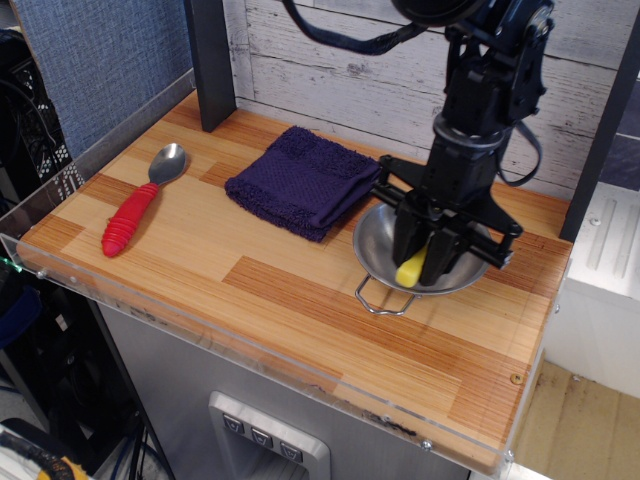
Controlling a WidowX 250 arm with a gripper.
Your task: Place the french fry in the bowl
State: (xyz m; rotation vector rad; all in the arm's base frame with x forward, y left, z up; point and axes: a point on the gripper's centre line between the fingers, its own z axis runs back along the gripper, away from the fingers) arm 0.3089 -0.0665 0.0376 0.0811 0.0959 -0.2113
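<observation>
The yellow french fry [411, 267] sits between the fingers of my gripper [422, 266], its lower end down inside the bowl. The gripper is shut on it and points straight down over the middle of the bowl. The shiny steel bowl [373, 238] stands at the right of the wooden counter, with one wire loop handle [381, 298] showing at the front. The gripper and arm hide the bowl's far handle and much of its inside. I cannot tell whether the fry touches the bowl's bottom.
A folded dark blue towel [305, 181] lies left of the bowl, close to its rim. A red-handled spoon [140, 203] lies at the far left. A dark post [210, 62] stands at the back left. The counter's front edge has a clear plastic lip [250, 345].
</observation>
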